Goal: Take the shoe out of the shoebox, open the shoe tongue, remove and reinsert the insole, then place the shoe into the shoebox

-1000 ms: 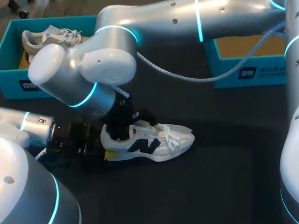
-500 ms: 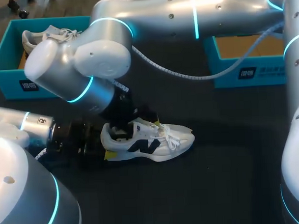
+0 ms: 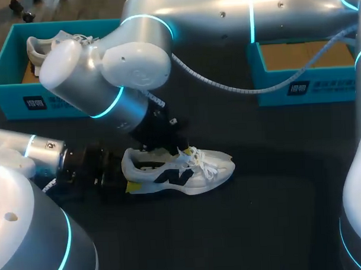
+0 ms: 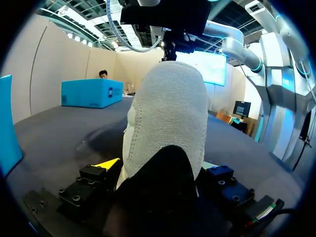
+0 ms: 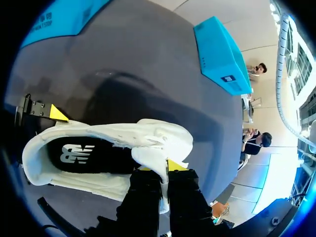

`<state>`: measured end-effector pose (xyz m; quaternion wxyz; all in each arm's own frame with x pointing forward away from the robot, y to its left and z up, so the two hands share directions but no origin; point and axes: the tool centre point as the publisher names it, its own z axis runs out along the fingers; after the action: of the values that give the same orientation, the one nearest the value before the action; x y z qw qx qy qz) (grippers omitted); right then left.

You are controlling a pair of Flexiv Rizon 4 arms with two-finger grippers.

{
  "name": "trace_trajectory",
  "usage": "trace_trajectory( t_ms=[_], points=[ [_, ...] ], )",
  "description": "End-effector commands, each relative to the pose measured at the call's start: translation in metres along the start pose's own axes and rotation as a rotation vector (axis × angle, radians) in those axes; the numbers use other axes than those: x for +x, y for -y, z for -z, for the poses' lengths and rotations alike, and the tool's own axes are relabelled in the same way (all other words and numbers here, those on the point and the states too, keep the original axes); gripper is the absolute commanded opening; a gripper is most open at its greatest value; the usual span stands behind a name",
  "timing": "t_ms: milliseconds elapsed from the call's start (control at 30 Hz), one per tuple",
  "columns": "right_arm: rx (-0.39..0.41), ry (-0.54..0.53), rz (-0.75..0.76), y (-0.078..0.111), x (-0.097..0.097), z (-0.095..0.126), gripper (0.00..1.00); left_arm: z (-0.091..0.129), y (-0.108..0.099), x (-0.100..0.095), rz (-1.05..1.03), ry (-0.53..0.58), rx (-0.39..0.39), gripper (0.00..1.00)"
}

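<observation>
Shoe (image 3: 187, 170) sat sole-down on the table (image 3: 260, 215), outside both boxes. Left gripper (image 4: 160, 165) was at the shoe's heel, which filled the gap between the fingers. It was clamped on the shoe from both sides. Only one yellow tip showed, against the heel's side.

Right gripper (image 5: 157, 168) was over the shoe's throat, reaching in from the shoe's far side. Its tips were closed together on the tongue (image 5: 150, 158), which stood lifted off the opening. Insole (image 5: 84, 155) was dark and lay flat inside the shoe, exposed between tongue and heel. Laces were bunched just toe-side of the tongue.

One shoebox (image 3: 7, 88) was well beyond the shoe's heel end on the far side, with a second shoe (image 3: 50, 45) in it. Other shoebox (image 3: 297, 86) was well beyond the shoe's toe end, also far side.
</observation>
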<state>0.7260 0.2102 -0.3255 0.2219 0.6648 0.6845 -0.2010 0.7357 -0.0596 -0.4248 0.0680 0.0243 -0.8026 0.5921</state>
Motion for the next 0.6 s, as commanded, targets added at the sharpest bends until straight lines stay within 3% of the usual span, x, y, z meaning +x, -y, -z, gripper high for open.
trace_trajectory(
  t_ms=[33, 533, 600],
  points=[
    [-0.008, -0.015, -0.337, 0.004, -0.011, -0.004, 0.00, 0.000, -0.003, -0.002, 0.001, 0.003, -0.001, 0.00],
    [-0.003, -0.009, -0.367, 0.007, -0.036, -0.025, 0.00, 0.000, -0.003, -0.002, 0.001, 0.003, -0.001, 0.00],
    [0.001, -0.013, -0.369, 0.008, -0.037, -0.028, 0.07, 0.000, -0.003, -0.002, 0.001, 0.003, -0.001, 0.00]
  ],
)
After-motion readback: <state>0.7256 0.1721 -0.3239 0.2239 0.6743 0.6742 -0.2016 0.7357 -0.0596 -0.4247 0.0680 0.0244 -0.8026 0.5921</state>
